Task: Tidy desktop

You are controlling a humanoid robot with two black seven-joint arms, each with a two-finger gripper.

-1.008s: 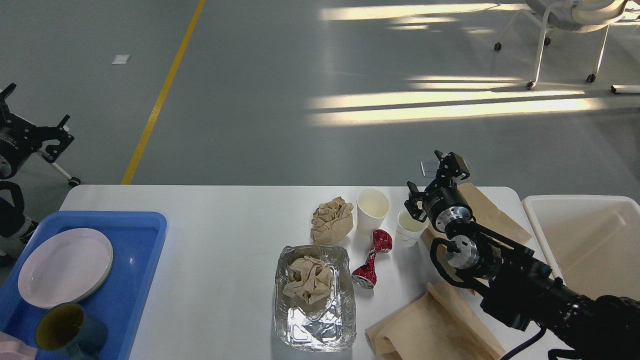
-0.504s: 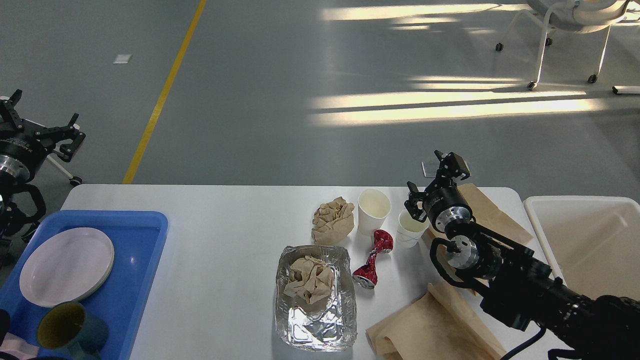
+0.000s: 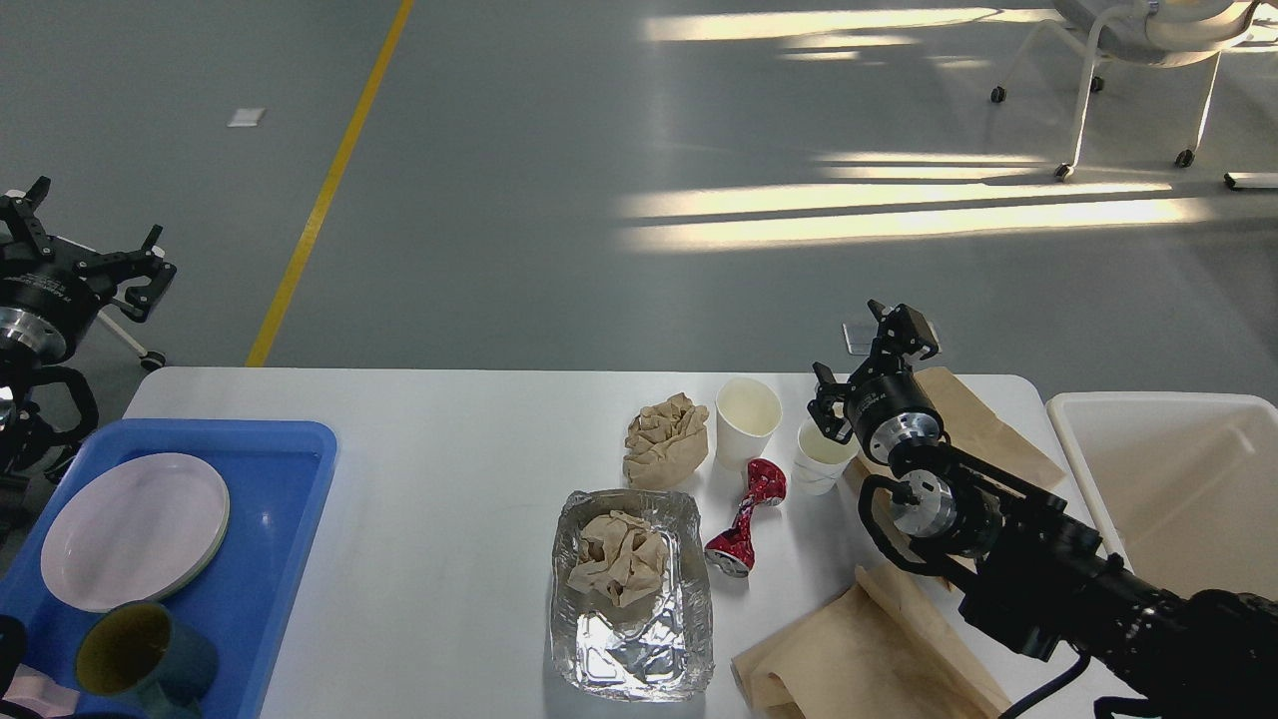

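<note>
- Right gripper (image 3: 867, 361), fingers spread, is hovering right of centre, just above the small paper cup (image 3: 823, 455).
- Left gripper (image 3: 88, 256), spread, is moving slowly at the left edge, off the surface (image 3: 439, 469).
- Risk: descending off-centre could be tipping the cup into the crushed red can (image 3: 744, 519).
- Right arm is hiding part of the brown paper (image 3: 983, 424); cup contents are unclear.

Crushed red can (image 3: 743, 520) beside foil tray (image 3: 630, 659)
</note>
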